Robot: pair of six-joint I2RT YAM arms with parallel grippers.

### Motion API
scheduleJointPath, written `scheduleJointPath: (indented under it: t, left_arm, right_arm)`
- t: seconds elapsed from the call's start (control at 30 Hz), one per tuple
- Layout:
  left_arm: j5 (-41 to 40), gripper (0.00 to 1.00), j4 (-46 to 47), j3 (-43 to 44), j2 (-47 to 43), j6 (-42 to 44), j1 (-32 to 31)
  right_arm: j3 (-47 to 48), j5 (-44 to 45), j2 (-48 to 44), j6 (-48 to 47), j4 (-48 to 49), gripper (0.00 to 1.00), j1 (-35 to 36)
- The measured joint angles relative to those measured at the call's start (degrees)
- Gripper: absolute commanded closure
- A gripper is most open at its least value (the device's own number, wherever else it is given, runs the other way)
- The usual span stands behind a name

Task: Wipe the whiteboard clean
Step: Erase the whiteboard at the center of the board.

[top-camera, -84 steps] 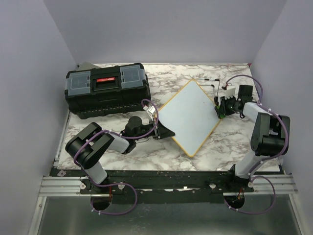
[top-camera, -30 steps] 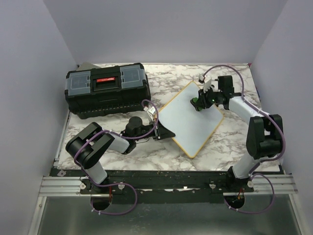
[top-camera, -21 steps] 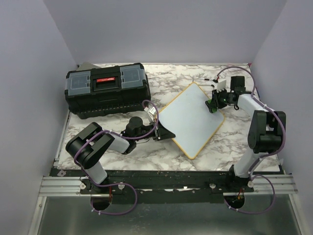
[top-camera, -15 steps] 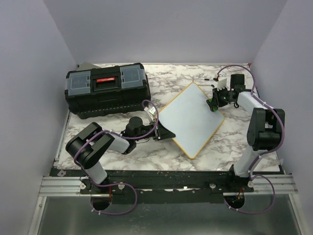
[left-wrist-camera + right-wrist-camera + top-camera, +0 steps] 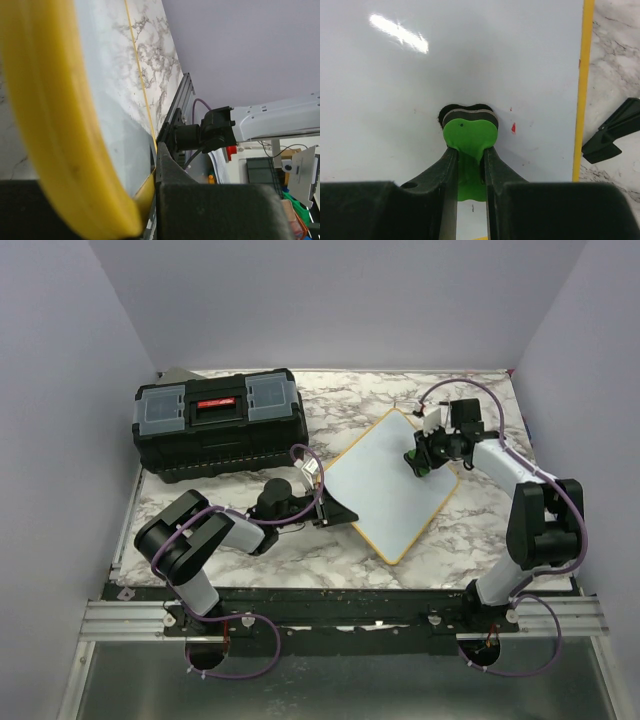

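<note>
The whiteboard (image 5: 385, 490) is held tilted as a diamond over the marble table, its white face (image 5: 445, 60) wiped apart from a few red specks (image 5: 513, 128). My left gripper (image 5: 338, 510) is shut on the board's left corner, and the yellow frame (image 5: 60, 125) fills the left wrist view next to one black finger (image 5: 210, 205). My right gripper (image 5: 469, 160) is shut on a green eraser (image 5: 469, 131). The eraser (image 5: 419, 461) is pressed onto the board's upper right part, near the yellow edge (image 5: 583, 90).
A black toolbox (image 5: 220, 422) with grey lid compartments stands at the back left. Purple walls close in the table on three sides. A black angular part (image 5: 615, 132) lies on the marble just beyond the board's frame in the right wrist view.
My right gripper swept the eraser right to the board's right corner, then back left onto its face. The left gripper and the board stayed put.
</note>
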Motion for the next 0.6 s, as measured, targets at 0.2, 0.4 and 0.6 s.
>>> scheduleJointPath:
  t: [0.2,0.4,0.6]
  left_arm:
    - [0.0,1.00,-0.4,0.0,-0.2,0.2,0.0]
    - [0.0,1.00,-1.1,0.0,-1.8,0.4,0.0]
    - [0.2,1.00,-1.1,0.0,-1.8,0.4,0.0]
  right_arm:
    - [1.3,4.3,2.7,1.8,0.3,0.99,-4.2]
    - [2.1,8.0,5.9,1.4,1.4,0.99,-8.7]
    - [-0.4,8.4,3.0,-0.7,2.7,0.99,-5.6]
